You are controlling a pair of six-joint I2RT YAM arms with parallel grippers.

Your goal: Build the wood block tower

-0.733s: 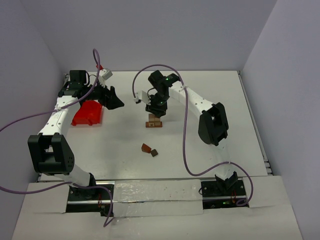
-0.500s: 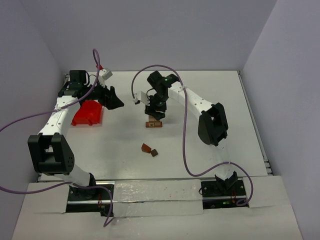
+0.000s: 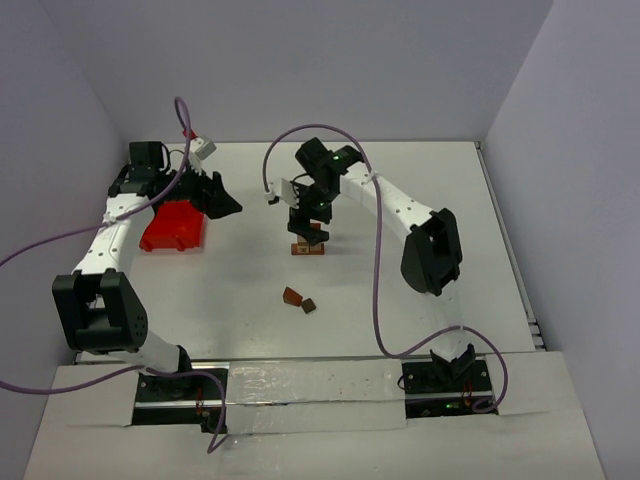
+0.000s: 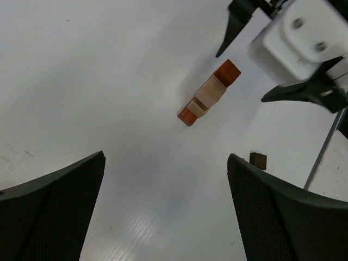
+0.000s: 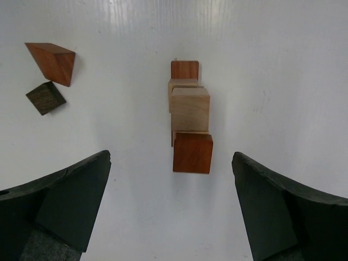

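Observation:
The wood block tower (image 3: 308,248) stands mid-table, a short stack on a flat bar. From above, the right wrist view shows its reddish-brown block (image 5: 192,153), a tan block (image 5: 190,109) and a far reddish end (image 5: 185,69). My right gripper (image 3: 308,228) hovers just over it, open, its fingers (image 5: 65,201) wide on either side and holding nothing. Two loose wood blocks lie nearer the front: a reddish wedge (image 3: 292,295) and a dark cube (image 3: 309,306). My left gripper (image 3: 228,203) is open and empty, off to the left, looking toward the tower (image 4: 209,93).
A red plastic bin (image 3: 172,227) sits at the back left beside the left arm. The white table (image 3: 420,300) is walled at the back and sides. Purple cables loop over both arms.
My right gripper has gone from shut to open above the tower, leaving its block on the stack. The left arm has drawn slightly back to the left.

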